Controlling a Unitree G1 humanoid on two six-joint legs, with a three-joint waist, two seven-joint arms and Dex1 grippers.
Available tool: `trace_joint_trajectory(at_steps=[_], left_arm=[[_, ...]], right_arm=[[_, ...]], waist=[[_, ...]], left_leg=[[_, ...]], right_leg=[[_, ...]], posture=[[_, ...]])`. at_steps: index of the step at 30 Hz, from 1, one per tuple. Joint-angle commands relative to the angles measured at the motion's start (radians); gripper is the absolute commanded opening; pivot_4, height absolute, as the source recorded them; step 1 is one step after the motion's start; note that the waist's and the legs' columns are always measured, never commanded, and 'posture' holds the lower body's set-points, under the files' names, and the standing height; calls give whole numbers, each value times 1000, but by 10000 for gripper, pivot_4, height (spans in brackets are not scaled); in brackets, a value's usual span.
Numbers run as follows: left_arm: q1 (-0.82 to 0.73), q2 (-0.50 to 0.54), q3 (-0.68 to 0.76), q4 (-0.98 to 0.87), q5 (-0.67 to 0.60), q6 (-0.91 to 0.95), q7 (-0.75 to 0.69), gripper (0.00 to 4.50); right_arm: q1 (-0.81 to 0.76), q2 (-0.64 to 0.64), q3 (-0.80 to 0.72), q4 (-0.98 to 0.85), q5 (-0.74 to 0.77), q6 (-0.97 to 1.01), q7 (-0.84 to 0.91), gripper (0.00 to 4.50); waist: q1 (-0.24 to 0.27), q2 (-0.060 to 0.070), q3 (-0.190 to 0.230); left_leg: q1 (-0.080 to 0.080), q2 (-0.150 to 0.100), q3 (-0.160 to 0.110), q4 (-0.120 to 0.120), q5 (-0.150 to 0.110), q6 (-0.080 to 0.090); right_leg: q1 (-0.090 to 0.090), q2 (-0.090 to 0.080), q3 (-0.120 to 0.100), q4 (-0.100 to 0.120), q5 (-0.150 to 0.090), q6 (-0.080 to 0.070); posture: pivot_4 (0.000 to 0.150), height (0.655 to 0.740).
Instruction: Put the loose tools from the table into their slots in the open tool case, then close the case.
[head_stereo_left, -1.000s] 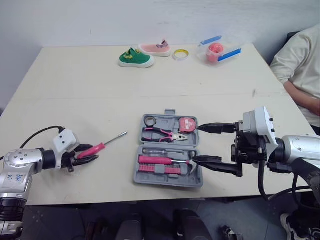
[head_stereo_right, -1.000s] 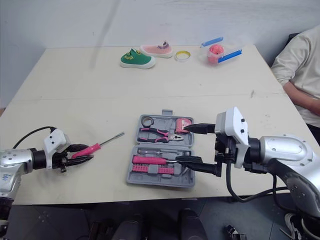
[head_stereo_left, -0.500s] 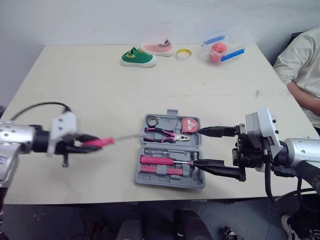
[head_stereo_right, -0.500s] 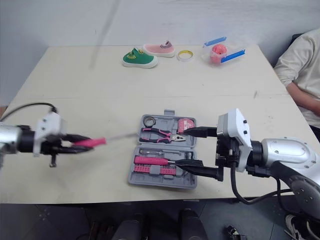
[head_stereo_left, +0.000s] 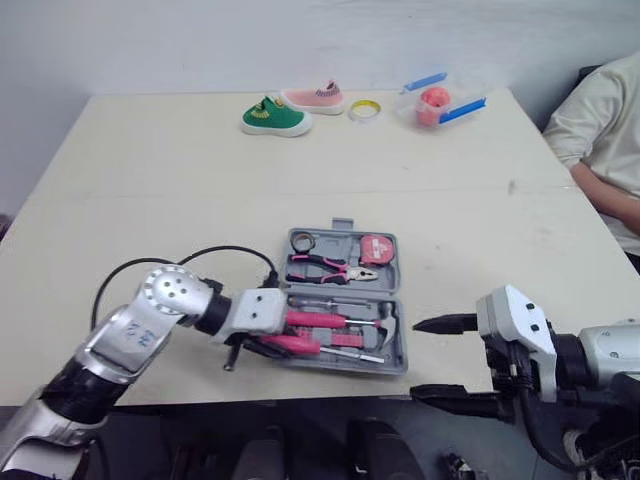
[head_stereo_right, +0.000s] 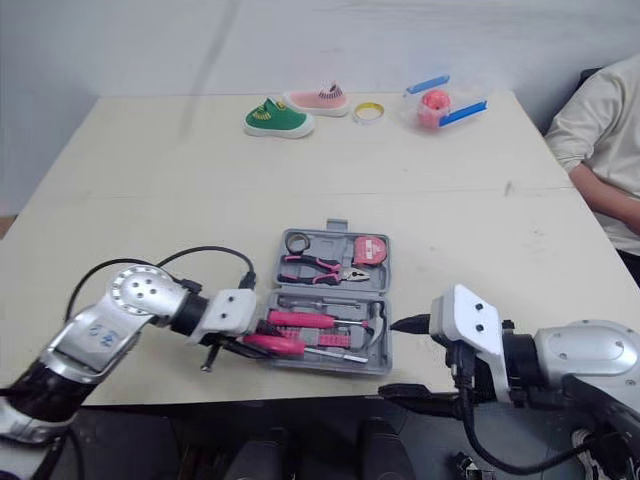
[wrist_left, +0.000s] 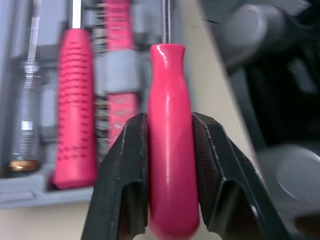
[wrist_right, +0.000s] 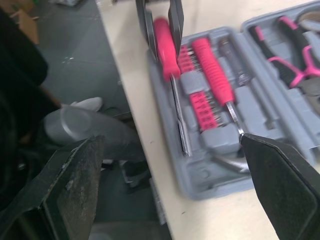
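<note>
Screwdriver (wrist_left: 167, 75): pinched by my left gripper (wrist_left: 170, 122) over tool case (head_stereo_left: 400, 290).
Placing: I'd square its shaft to the case first.
Right gripper (head_stereo_left: 414, 358): fingers spread.

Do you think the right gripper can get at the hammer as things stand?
Probably yes: the right gripper hangs open beside the case at the hammer head's end, nothing between; the left gripper holds the screwdriver nearer the front.
</note>
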Motion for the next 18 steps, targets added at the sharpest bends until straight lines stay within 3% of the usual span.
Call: trace_joint_trajectory(at_steps=[1, 18], left_arm=[[-6, -11, -28, -6, 57, 14, 43, 5521], [16, -39, -33, -54, 28, 74, 28, 5521]], right_arm=[[15, 14, -27, -36, -11, -21, -16, 45000], [13, 9, 18, -18, -43, -47, 10, 45000]], waist=[[8, 0, 0], [12, 0, 0]], left_leg=[[0, 0, 0, 0, 0, 0], [1, 0, 0, 2, 0, 0]], right_leg=[[0, 0, 0, 0, 0, 0], [1, 0, 0, 0, 0, 0]], posture=[[1500, 7400], [1500, 7400]])
